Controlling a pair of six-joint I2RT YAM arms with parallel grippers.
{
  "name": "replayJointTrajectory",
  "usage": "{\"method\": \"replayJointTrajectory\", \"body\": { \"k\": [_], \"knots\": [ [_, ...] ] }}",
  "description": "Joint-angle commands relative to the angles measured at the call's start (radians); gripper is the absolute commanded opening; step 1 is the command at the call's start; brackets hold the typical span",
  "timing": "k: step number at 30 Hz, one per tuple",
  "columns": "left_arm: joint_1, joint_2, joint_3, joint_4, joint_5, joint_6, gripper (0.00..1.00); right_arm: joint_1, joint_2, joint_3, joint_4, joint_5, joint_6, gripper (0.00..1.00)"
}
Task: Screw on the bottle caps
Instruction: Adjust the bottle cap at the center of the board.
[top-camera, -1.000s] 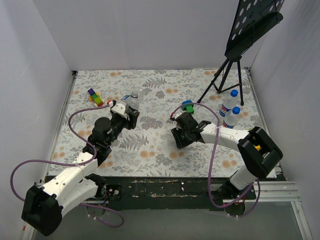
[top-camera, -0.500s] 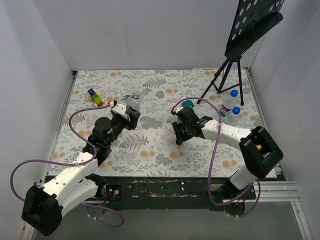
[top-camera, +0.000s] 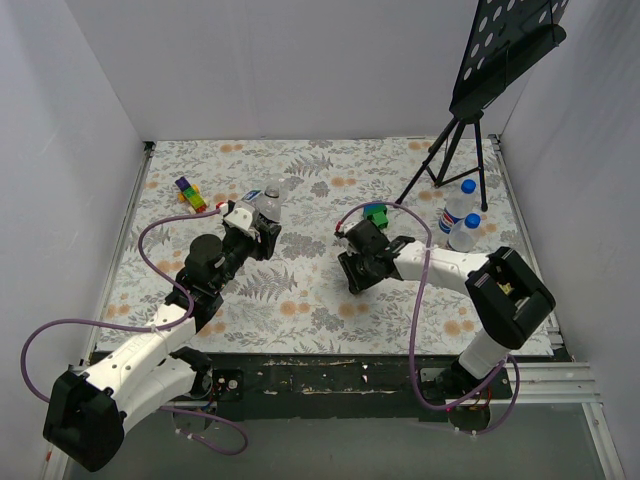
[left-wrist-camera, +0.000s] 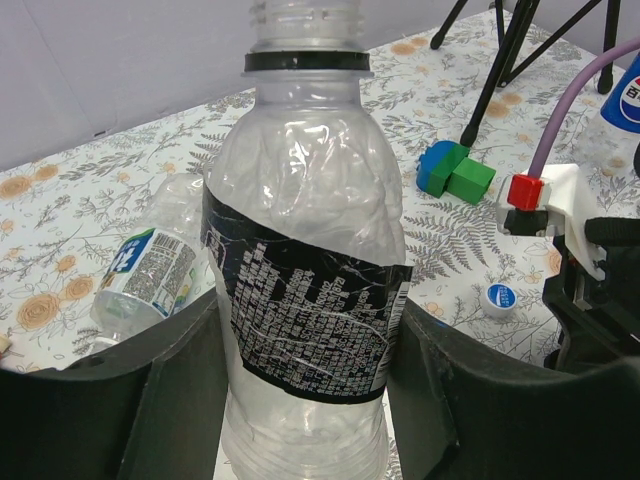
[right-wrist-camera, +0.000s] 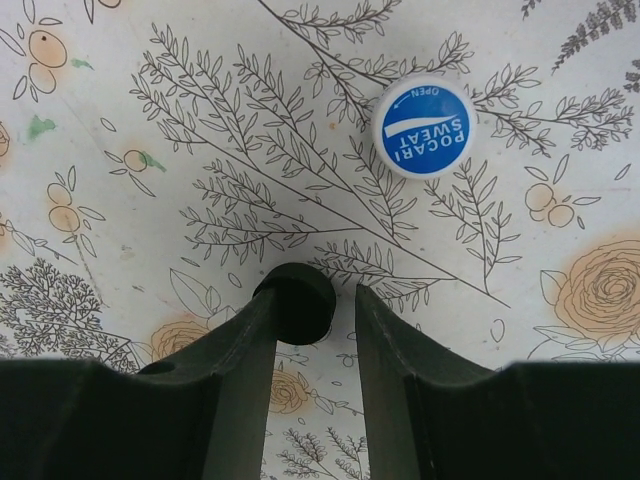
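Alignment matters most for the step in hand, which I judge to be bringing a cap to the open bottle. The left gripper (left-wrist-camera: 305, 400) has its jaws closed on the black-label bottle (left-wrist-camera: 305, 220), low on the body. It holds the bottle upright, with the threaded neck bare above a black ring. The right gripper (right-wrist-camera: 308, 305) is down at the table (top-camera: 300, 300), well apart from that bottle, and its jaws stand part open around the black cap (right-wrist-camera: 294, 290). The cap sits at the very fingertips and closer to one finger, so it does not look held yet to me. A blue cap (right-wrist-camera: 425, 127) lies near it on the table, and a second bottle (left-wrist-camera: 140, 275) with a blue-and-white label lies on its side just beside the held one. Near the far right edge stand two capped bottles (top-camera: 458, 203), so about half of the task seems done. To do this step well, the right gripper should lift the cap straight, keep it flat, and lower it centred on the neck before turning, because a tilted start can cross the thread. The bottle wall is thin and crumpled, so the left hold should be firm but not crushing; otherwise the bottle may twist with the cap.
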Motion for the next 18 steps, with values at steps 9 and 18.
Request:
{"method": "replayJointTrajectory", "body": {
  "k": [9, 18],
  "knots": [
    [0.004, 0.001, 0.034, 0.005, 0.019, 0.001, 0.0, 0.077, 0.033, 0.034, -0.049, 0.134, -0.029, 0.15],
    [0.004, -0.021, 0.034, 0.004, -0.047, 0.013, 0.0, 0.091, 0.04, 0.17, -0.226, 0.55, -0.119, 0.01]
  ]
}}
